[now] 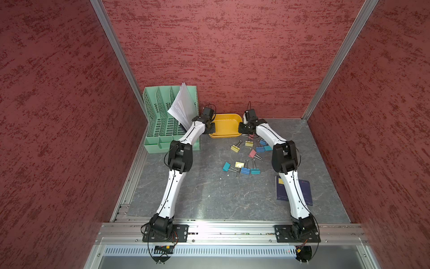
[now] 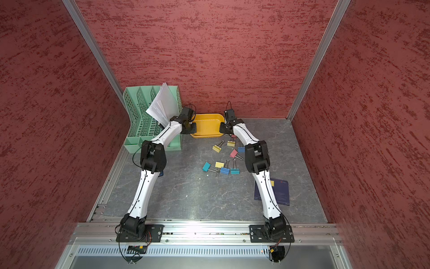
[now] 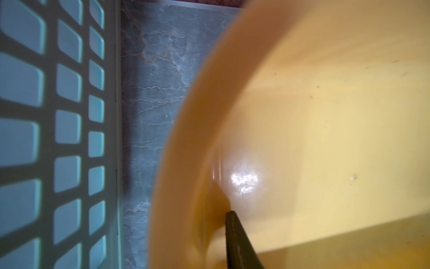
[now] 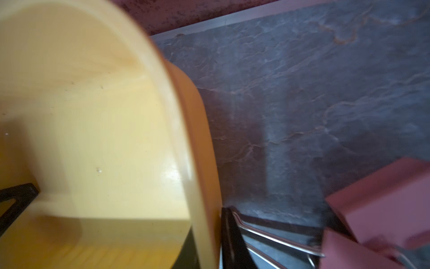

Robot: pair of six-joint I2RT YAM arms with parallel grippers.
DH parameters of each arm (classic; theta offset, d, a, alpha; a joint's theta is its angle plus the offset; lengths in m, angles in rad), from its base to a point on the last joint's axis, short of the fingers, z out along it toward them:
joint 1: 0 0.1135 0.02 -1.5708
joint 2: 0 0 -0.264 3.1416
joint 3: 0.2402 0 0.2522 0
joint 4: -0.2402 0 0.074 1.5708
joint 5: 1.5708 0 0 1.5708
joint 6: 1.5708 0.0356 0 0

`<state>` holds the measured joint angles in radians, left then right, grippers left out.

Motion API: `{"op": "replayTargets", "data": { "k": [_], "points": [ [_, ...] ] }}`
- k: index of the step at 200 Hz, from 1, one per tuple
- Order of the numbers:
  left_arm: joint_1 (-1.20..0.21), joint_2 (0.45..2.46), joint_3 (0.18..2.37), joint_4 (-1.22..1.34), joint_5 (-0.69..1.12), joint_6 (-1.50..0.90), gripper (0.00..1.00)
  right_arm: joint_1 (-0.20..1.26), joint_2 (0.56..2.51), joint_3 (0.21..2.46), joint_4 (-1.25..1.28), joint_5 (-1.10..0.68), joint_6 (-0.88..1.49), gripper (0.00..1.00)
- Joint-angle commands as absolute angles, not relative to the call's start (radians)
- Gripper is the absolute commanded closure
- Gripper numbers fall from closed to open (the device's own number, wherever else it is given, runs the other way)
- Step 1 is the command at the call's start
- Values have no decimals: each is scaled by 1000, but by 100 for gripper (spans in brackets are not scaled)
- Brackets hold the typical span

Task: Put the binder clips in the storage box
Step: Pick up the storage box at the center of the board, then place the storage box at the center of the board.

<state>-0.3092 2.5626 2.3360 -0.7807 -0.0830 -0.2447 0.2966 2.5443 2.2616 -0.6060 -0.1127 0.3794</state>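
The yellow-orange storage box (image 1: 226, 125) sits at the back of the table in both top views, with nothing inside it. My left gripper (image 1: 210, 127) is shut on its left wall; in the left wrist view one dark finger (image 3: 237, 237) presses the wall's inner side and the other is hidden. My right gripper (image 1: 242, 129) is shut on the right wall (image 4: 200, 163), one finger on each side. Several binder clips lie loose in front of the box: a yellow one (image 1: 235, 148), a pink one (image 1: 252, 153), a teal one (image 1: 226, 166). A pink clip (image 4: 381, 209) lies beside the right fingers.
A mint-green perforated file organizer (image 1: 162, 121) holding white papers (image 1: 183, 107) stands close left of the box. A dark blue booklet (image 1: 304, 191) lies under the right forearm. Red walls enclose the grey table (image 1: 209, 198) on three sides.
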Motion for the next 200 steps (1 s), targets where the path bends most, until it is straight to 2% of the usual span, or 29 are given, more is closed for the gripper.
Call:
{"op": "replayTargets", "data": {
  "k": [1,37,67,81,136,165,200],
  "points": [
    [-322,2427,2203,-694,-77,-230,83,312,2401,2179,-555,-142,366,94],
    [-343,2157,1913,-586,-70,-235,85,358,2133,1915,-482,-94,339,95],
    [-394,1884,1622,-538,-56,-263,85,414,1850,1676,-528,-75,357,94],
    [-429,1748,1473,-537,-77,-291,84,464,1687,1550,-578,-63,376,90],
    [-669,1271,950,-604,-133,-511,82,739,1120,1012,-771,-34,641,90],
    [-805,1108,724,-586,-181,-680,81,897,897,787,-832,19,823,89],
    [-924,1050,594,-603,-229,-804,81,1019,797,644,-873,43,947,81]
  ]
}}
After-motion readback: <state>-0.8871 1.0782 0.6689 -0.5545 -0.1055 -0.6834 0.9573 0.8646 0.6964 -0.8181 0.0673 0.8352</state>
